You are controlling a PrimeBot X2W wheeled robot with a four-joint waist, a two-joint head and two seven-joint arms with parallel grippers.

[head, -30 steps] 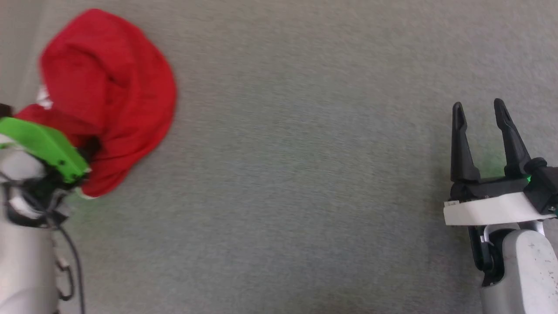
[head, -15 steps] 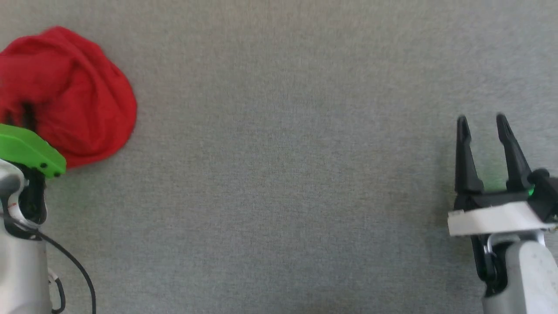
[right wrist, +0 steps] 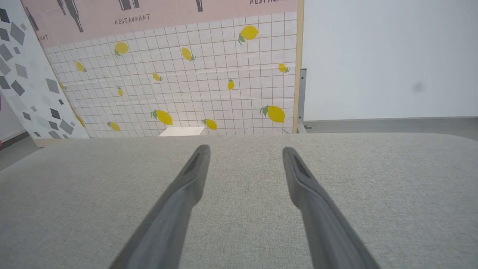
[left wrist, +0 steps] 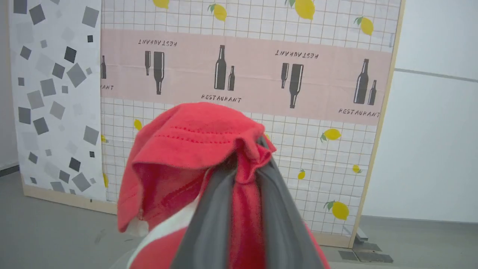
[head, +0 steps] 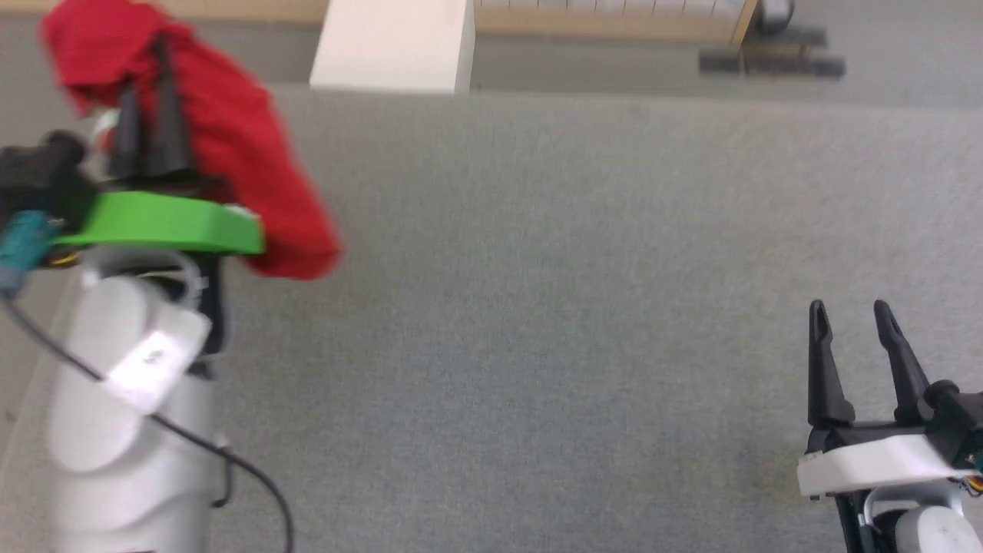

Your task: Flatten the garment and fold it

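garment aloft in one end effector, not yet spread

grey fabric desk runs across the head view, and a patterned panel of lemons and bottles stands behind it. the garment is a bunched pair of red shorts with a sliver of white trim. it hangs at the far left, seemingly lifted clear of the desk, draped over the left end effector, whose fingers are pressed together on a fold of the red cloth. the right end effector sits at the near right with its fingers spread, holding nothing, well apart from the cloth.

the step in hand looks like bringing the bundle over to lay it down. to do it well, lower the garment so the hanging end meets the desk first. then draw the pinch away so the cloth unrolls rather than piles up. the right end effector could take a second edge to pull it taut. which edge is pinched i cannot tell.
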